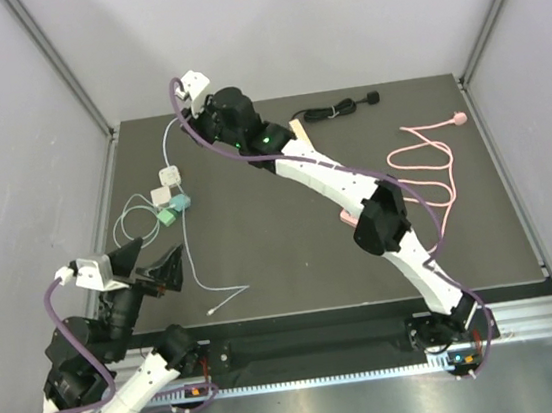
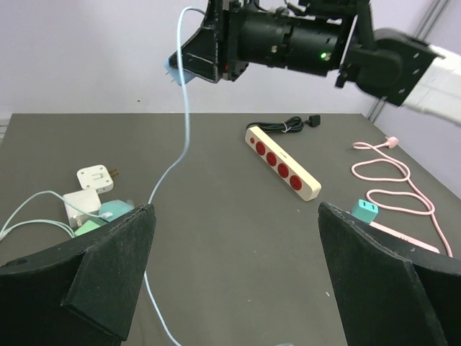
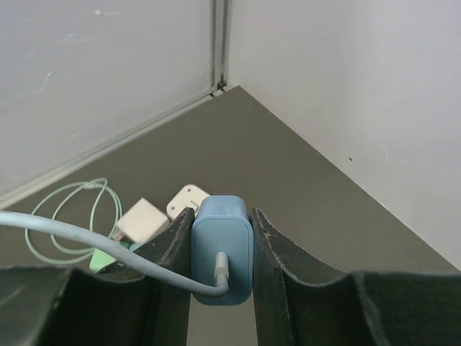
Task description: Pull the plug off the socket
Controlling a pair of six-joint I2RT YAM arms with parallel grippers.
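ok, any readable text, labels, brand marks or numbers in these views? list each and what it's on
No readable text in any view.
white adapter: small dark mark on its face, too small to read.
power strip: only red round sockets show, no print visible.
blue plug: the face toward the right wrist camera is blank.

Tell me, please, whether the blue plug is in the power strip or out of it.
Out: the right hand holds the blue plug aloft, well away from the power strip.
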